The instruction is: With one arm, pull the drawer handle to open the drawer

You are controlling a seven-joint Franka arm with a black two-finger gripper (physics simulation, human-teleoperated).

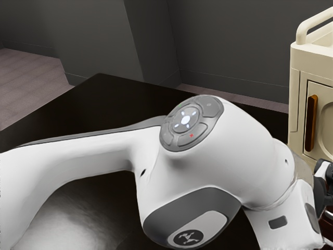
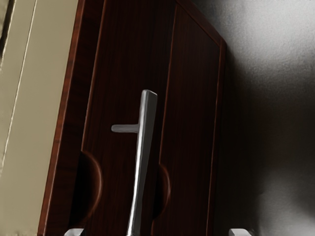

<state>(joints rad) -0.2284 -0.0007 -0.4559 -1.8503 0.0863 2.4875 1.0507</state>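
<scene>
At the exterior view's right edge, the black gripper [image 1: 323,183] is partly cut off, beside the arm's white wrist. In the wrist view the fingertips of my gripper [image 2: 157,232] show at the lower edge, wide apart. A silver bar handle [image 2: 142,150] runs up between their lines, with one short post joining it to a dark red-brown wooden drawer front [image 2: 129,64]. No contact between handle and fingers is visible. The drawer front looks flush with the cabinet around it.
A cream cabinet [image 1: 297,73] with a wooden handle [image 1: 311,123] and a top rail stands at the exterior view's right. Another wooden front [image 2: 193,98] with a rounded recess adjoins the drawer. The arm crosses above the black table [image 1: 99,99].
</scene>
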